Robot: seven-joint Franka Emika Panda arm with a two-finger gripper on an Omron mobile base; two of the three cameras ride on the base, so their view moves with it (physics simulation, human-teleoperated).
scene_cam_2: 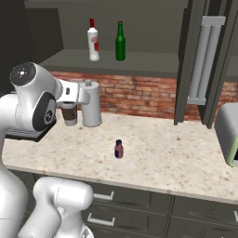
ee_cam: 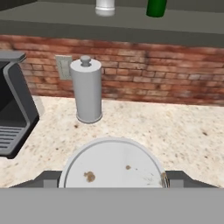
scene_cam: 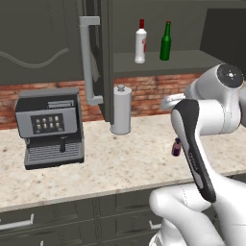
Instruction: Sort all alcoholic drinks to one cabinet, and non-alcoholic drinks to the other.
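The white-lidded paper coffee cup with brown sleeve (scene_cam_2: 69,113) stands upright between the jaws of the hand (scene_cam_2: 69,101), gripped just over the speckled worktop (scene_cam_2: 162,153). One tiny purple bottle with dark cap (scene_cam_2: 119,149) stands upright on the worktop. Two bottles stand upright on the cabinet shelf (scene_cam_2: 148,62): one white bottle with red cap and red label (scene_cam_2: 93,41), lettering unreadable, and one slim dark-green glass bottle (scene_cam_2: 120,42). One tall grey metal canister (scene_cam_2: 91,104) stands beside the cup.
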